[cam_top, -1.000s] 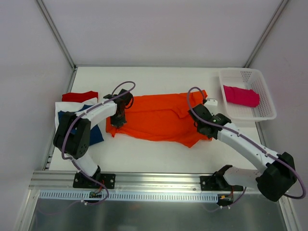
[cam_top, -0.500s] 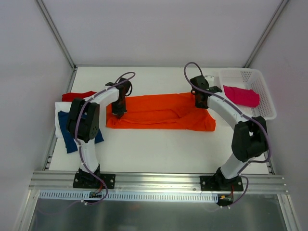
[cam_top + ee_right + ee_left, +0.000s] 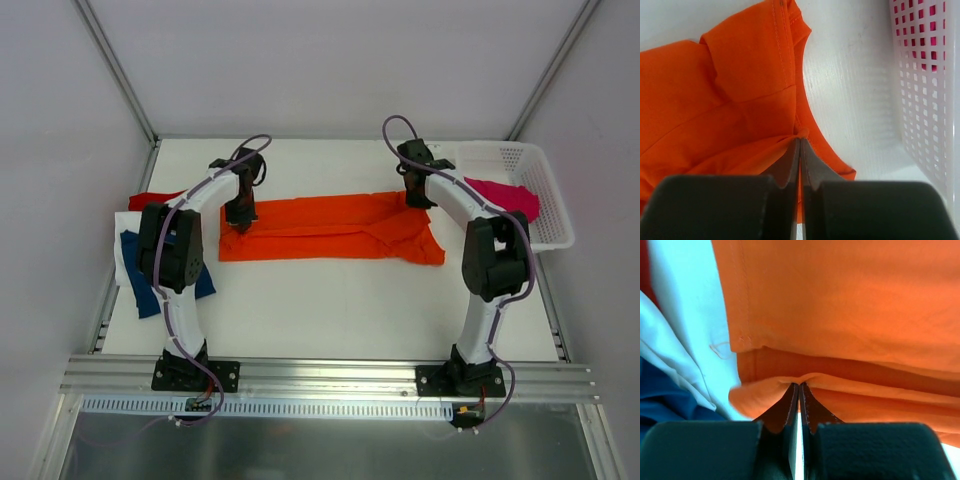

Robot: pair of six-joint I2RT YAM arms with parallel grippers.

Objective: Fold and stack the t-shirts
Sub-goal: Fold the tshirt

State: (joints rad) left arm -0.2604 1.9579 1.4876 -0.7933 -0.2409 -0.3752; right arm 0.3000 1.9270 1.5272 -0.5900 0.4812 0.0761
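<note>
Two end effectors, both on the orange t-shirt. The shirt lies as a long band across the middle of the tabletop, L to R, doubled lengthwise by the look of it.

Left end effector: jaws together, clamped on a pinch of orange cloth at the shirt's left end. Right end effector: jaws together too, clamped on cloth by the neckline at the right end, near the basket but apart from it. Both grips sit short of the band's far edge.

Step in hand, imo: lengthwise fold, at the lay-down stage. Pile at far left w/ navy shirt, white shirt & red shirt. Pink shirt is in the basket, not yet dealt with.

Next move calls for: lower the pinched edge onto the layer below w/ edges lined up, then let go w/o dragging cloth. After that, prob. a crosswise fold, end over end, then carry to the pile. Risk: thin cloth may cling to the fingers on release & pull the fold open.
</note>
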